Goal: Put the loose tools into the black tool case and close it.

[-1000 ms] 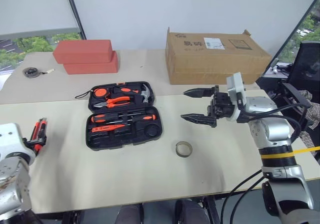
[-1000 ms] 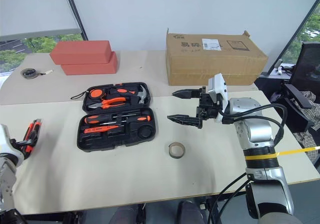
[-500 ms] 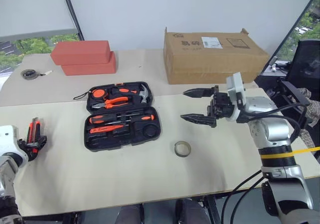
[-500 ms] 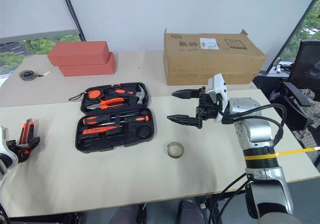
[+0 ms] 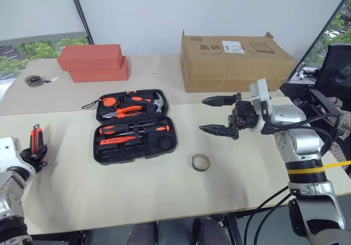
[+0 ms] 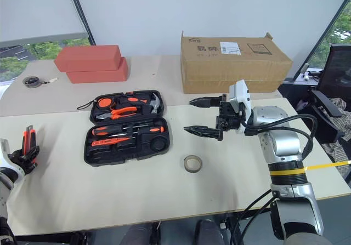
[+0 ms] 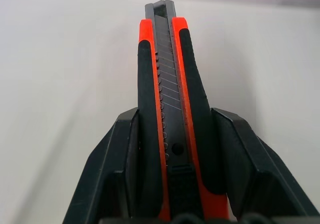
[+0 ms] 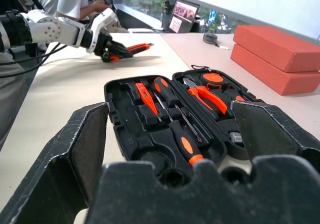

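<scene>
tabletop (image 5: 164,201): pale and wide; everything below rests on it.
cardboard box (image 5: 236,58): large, at the far side behind the right arm; not part of the job.
red bricks (image 5: 96,61): two stacked at the far left, well clear of the work.
black tool case (image 5: 134,125): lies open near the middle of the tabletop, lid flat, most recesses filled with orange-and-black tools, hammer and pliers in the far half, screwdrivers in the near half.
right gripper (image 5: 219,114): released, jaws spread wide, hanging level just beside the case's right edge and holding nothing.
left gripper (image 5: 34,156): clenched on the utility knife at the tabletop's left edge, well apart from the case.
utility knife (image 7: 167,108): orange and black, pinched between the left fingers (image 7: 112,169), its long body sticking forward past them.
tape roll (image 5: 201,162): small ring near the case's front right corner.
tape measure (image 5: 34,79): small, far left corner.
risk, grip: the knife is held near one end, so i judge it could pivot or slip on the carry.
risk, placing: a skewed knife may sit proud of its recess and stop the lid shutting.
risk, crowding: the right gripper sits near the case and could nudge it.
</scene>
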{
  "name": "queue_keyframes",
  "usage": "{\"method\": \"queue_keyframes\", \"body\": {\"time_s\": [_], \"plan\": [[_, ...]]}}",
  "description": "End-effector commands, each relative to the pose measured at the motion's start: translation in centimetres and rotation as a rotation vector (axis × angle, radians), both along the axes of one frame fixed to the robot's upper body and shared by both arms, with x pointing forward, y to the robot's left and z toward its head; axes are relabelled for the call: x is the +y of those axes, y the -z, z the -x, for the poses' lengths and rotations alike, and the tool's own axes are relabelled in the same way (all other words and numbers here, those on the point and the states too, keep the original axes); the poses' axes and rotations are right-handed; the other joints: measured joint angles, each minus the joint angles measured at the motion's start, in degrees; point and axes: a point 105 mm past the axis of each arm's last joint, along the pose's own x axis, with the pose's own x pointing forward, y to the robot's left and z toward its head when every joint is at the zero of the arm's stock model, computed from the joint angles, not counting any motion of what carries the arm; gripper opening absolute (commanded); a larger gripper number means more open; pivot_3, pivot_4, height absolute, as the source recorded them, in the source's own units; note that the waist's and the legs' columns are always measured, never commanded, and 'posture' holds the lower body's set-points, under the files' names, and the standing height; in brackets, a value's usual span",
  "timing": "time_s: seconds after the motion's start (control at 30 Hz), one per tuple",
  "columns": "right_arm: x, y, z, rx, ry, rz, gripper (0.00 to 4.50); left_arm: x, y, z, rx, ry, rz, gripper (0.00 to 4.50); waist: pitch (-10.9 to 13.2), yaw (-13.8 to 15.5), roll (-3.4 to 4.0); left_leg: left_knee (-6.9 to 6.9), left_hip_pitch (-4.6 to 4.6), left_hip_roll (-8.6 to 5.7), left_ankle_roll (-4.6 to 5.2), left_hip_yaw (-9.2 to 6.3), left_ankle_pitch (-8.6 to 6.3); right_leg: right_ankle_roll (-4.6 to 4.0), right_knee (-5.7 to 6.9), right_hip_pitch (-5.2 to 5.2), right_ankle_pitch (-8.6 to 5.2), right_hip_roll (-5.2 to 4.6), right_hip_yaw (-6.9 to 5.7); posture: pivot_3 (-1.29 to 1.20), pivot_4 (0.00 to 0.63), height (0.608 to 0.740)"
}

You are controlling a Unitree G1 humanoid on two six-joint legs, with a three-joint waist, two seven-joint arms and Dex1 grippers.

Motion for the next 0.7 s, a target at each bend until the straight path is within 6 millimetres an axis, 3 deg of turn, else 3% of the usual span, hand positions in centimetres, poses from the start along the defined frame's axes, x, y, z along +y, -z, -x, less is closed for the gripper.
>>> {"method": "queue_keyframes", "body": {"time_s": [0.03, 0.13, 0.17, 0.27, 0.4, 0.7], "plan": [[-0.6, -1.4, 0.2, -0.046, -0.001, -0.026, 4.50, -9.7, -7.5, -1.6, -0.262, 0.504, -0.120, 1.73, 0.00, 0.16, -0.20, 0.01, -0.06, -0.02, 0.00, 0.01, 0.00, 0.00, -0.05, 0.00, 0.00, -0.01, -0.02, 0.00, 0.150, 0.713], [-0.8, -1.5, 0.4, -0.046, -0.011, -0.035, 4.50, -15.7, -6.7, -0.5, -0.182, 0.861, -0.216, 1.73, -0.01, -0.19, -0.16, 0.02, -0.16, -0.08, 0.14, 0.02, -0.07, 0.04, -0.28, 0.02, 0.05, -0.08, 0.07, 0.00, 0.150, 0.713], [-0.9, -1.5, 0.5, -0.046, -0.016, -0.039, 4.50, -17.2, -5.9, -0.2, -0.130, 0.973, -0.286, 1.73, -0.01, -0.28, -0.12, 0.01, -0.15, -0.12, 0.62, 0.09, 0.09, 0.08, -0.38, 0.03, 0.07, -0.08, 0.10, 0.00, 0.150, 0.713], [-1.1, -1.5, 0.5, -0.049, -0.017, -0.037, 4.50, -19.7, -3.8, 0.6, 0.014, 1.224, -0.457, 1.73, 0.02, -1.13, -0.03, -0.04, -0.10, -0.07, 0.62, 0.34, -0.02, 0.10, -0.42, -0.04, 0.08, 0.09, 0.08, 0.00, 0.150, 0.713], [-1.0, -1.5, 0.7, -0.061, -0.009, -0.037, 4.50, -20.4, -1.9, 0.7, 0.149, 1.393, -0.627, 1.73, 0.07, -1.18, 0.03, -0.25, -0.06, 0.06, 0.42, 0.45, 0.06, 0.08, -0.41, -0.06, 0.06, 0.30, 0.00, 0.00, 0.150, 0.713], [-1.4, -1.5, 1.3, -0.069, 0.029, -0.042, 4.50, -18.9, -2.6, -0.4, 0.256, 1.423, -0.721, 1.73, 0.08, -0.80, 0.05, -0.21, -0.11, 0.08, 0.39, 0.42, 0.10, 0.13, -0.46, -0.08, 0.02, 0.37, 0.13, 0.00, 0.150, 0.713]]}}
